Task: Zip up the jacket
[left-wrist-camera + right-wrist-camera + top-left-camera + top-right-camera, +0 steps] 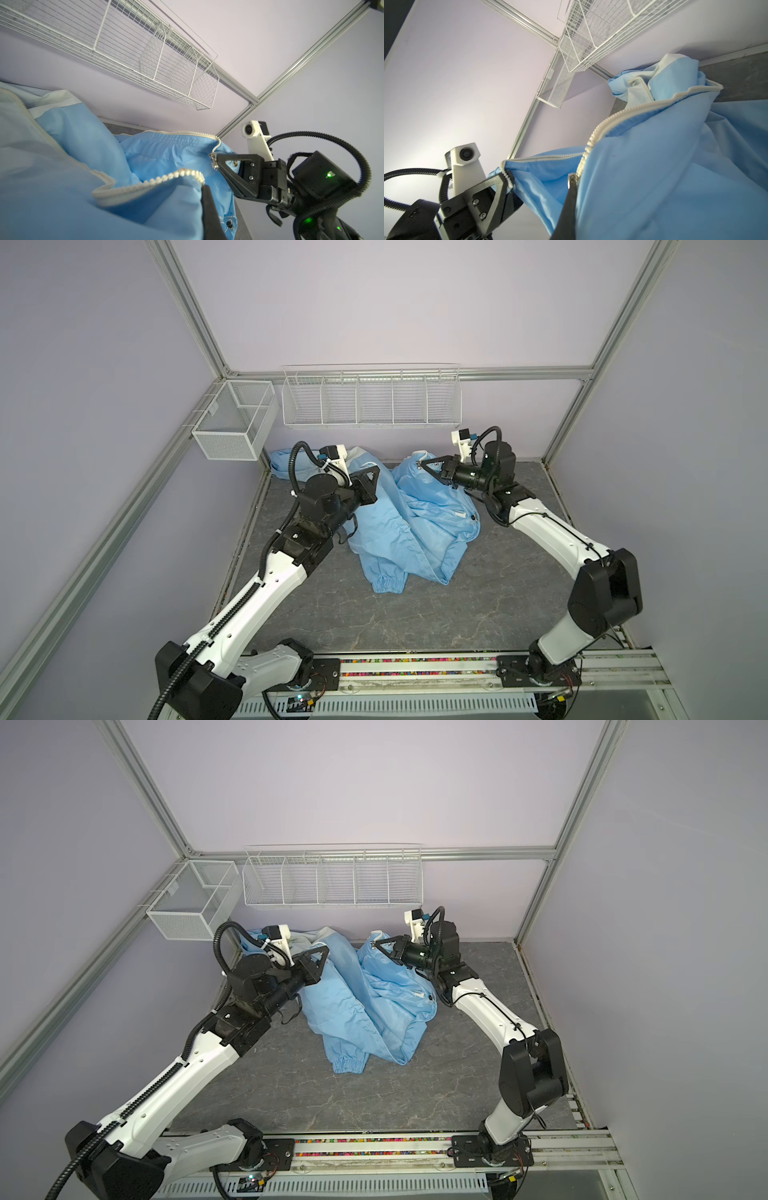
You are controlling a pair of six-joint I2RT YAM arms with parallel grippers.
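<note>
Pinching jacket (409,531) at opposite zipper edges w/ left hand (375,471) & right hand (421,465), edges lifted. Heaped betw. them on grey tabletop (415,614), nr back wall (374,302) w/ wire racks (372,400).

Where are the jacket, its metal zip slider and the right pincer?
jacket (386,529): a top view, front panel.
zip slider (214,162): left wrist view, metal body.
right pincer (420,465): a top view, fingertips.

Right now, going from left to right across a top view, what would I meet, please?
The mesh basket → left gripper → right gripper. The jacket and the wire rack overlap these, so I leave them out.
</note>
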